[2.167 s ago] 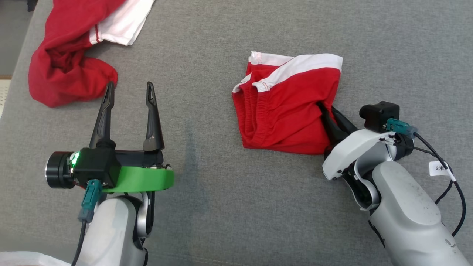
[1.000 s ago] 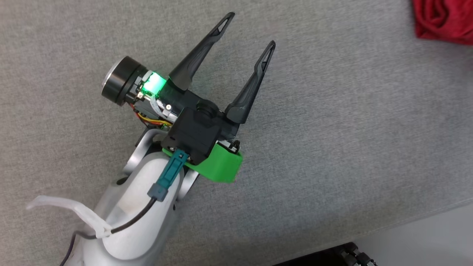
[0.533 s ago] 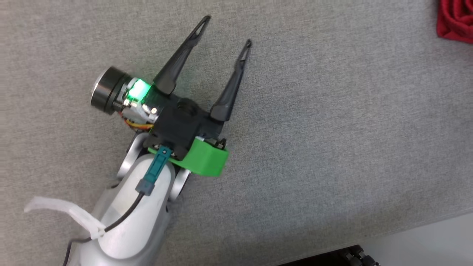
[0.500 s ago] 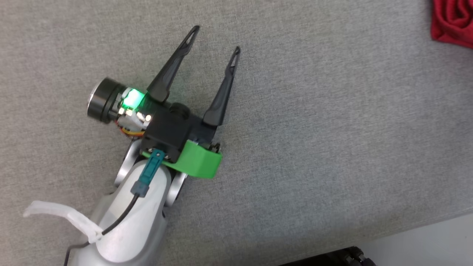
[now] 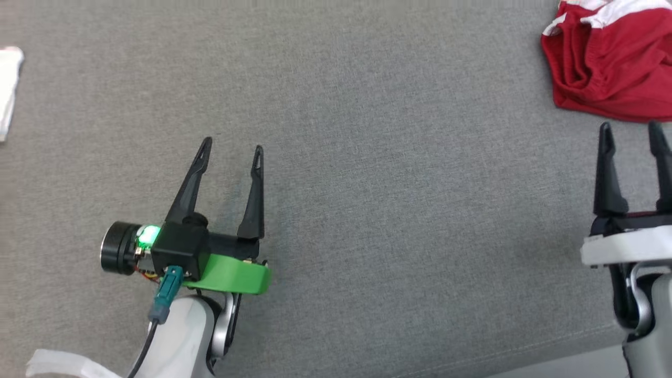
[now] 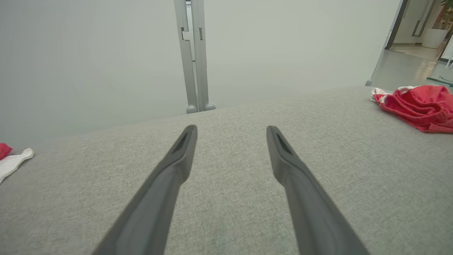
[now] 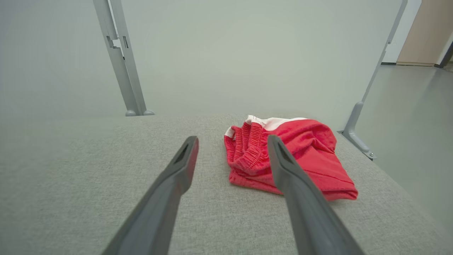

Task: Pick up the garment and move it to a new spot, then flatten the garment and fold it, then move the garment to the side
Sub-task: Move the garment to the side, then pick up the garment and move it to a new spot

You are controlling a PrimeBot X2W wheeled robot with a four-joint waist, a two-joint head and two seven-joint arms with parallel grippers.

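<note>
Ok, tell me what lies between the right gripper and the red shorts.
Nothing but a narrow strip of bare grey tabletop separates the open right gripper from the red shorts; the head view shows it.

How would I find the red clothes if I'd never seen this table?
Start at the big grey table and look to its far right corner, just past the open right end effector. A folded garment lies there. It is bright red with a white band and a gathered waistband, while the white cloth at the left edge is part of another red garment.
</note>
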